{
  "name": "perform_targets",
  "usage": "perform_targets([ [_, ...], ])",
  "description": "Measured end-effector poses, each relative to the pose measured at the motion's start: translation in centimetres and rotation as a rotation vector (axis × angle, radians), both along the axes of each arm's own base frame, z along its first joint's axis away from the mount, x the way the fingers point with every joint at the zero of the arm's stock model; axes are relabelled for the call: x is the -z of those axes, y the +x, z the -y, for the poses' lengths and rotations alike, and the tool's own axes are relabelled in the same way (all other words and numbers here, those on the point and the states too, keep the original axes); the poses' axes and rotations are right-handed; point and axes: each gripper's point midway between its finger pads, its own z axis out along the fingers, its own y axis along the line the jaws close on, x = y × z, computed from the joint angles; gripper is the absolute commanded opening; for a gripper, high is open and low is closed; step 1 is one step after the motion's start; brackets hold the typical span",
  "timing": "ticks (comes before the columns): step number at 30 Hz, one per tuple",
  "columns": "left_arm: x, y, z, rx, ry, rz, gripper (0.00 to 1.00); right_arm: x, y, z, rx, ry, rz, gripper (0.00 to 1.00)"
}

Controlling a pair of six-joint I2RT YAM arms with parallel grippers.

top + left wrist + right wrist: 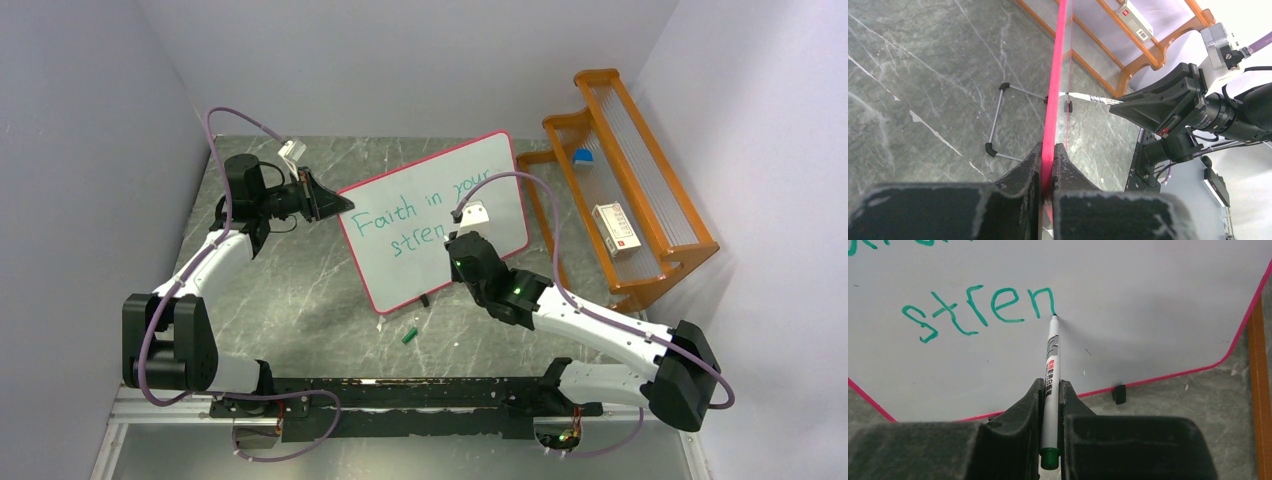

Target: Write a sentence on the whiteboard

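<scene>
Grey marbled worktop (300, 290), pale walls (400, 60) — left jaws clamp the pink-framed whiteboard (400, 275); right jaws pinch a white marker (1052, 355), tip on green lettering (979, 307).

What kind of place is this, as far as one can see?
Probably a robot test cell: a left arm and a right arm mounted at a grey marble-look table, plain white walls enclosing it, and a whiteboard propped for writing.
</scene>
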Motion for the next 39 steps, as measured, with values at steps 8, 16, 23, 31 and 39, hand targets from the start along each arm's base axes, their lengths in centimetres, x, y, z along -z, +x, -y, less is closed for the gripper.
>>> perform_targets([
  [8, 0.0, 0.0, 0.0, 0.0, 0.0, 0.0, 0.05, 0.1, -0.2, 0.1, -0.002, -0.003, -0.004, 0.0],
  [16, 0.0, 0.0, 0.0, 0.0, 0.001, 0.001, 0.05, -1.0, -0.2, 0.5, 0.004, 0.016, 0.027, 0.0],
  [23, 0.0, 0.0, 0.0, 0.0, 0.001, 0.0, 0.05, -1.5, 0.5, 0.9, 0.023, 0.018, 0.051, 0.0],
  [31, 0.0, 0.0, 0.0, 0.001, 0.002, 0.0, 0.05, -2.0, 1.3, 1.2, 0.043, 0.032, 0.072, 0.0],
  [39, 0.0, 0.0, 0.0, 0.001, 0.002, 0.0, 0.05, -1.7, 1.7, 1.0, 0.036, 0.029, 0.066, 0.0],
])
